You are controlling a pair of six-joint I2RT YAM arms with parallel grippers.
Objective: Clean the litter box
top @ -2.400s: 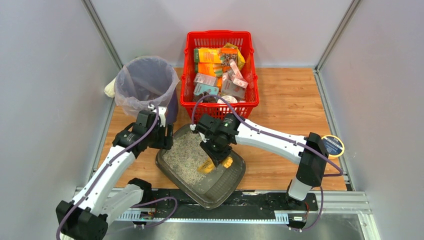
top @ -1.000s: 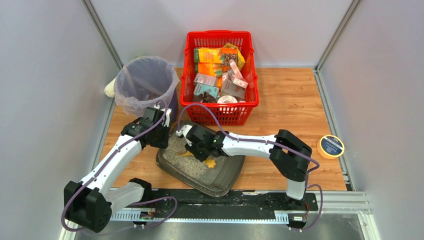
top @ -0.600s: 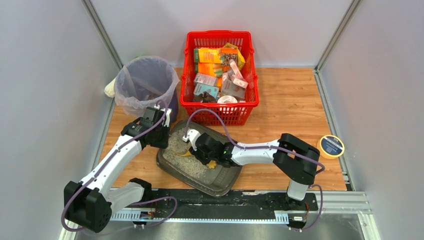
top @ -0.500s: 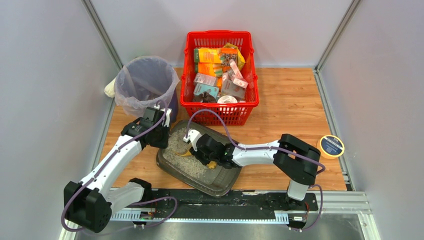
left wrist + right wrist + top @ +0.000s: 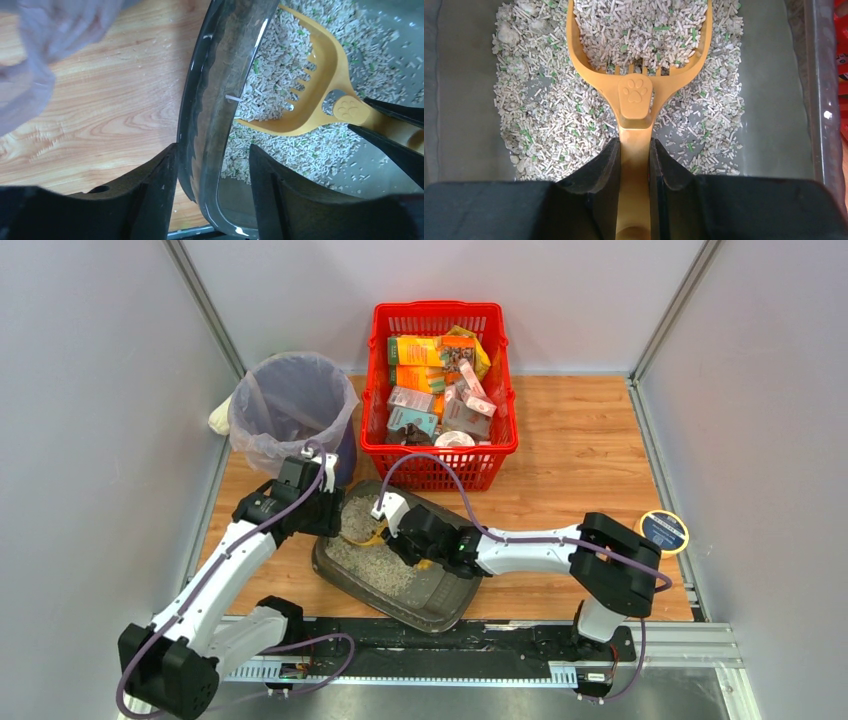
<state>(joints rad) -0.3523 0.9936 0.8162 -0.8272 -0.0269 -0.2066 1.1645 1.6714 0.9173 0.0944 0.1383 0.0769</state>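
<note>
The dark grey litter box (image 5: 440,612) lies at the table's near middle, with pale litter heaped in its far-left half. My left gripper (image 5: 330,520) straddles its left rim (image 5: 212,90), one finger outside and one inside, not shut on it (image 5: 212,155). My right gripper (image 5: 405,540) is low inside the box, shut on the handle of a yellow slotted scoop (image 5: 639,90). The scoop's blade points to the far-left corner and is loaded with litter. The scoop also shows in the left wrist view (image 5: 305,95) and the top view (image 5: 372,536).
A red mesh basket (image 5: 440,458) full of packets stands just behind the box. A round bag-lined bin (image 5: 290,405) stands far left, close to my left gripper; its bag shows in the left wrist view (image 5: 30,60). A tape roll (image 5: 662,532) lies at the right edge.
My right gripper has pushed the scoop left and away through the litter toward the far-left corner, and the blade has filled. My left gripper has stayed on the rim.
</note>
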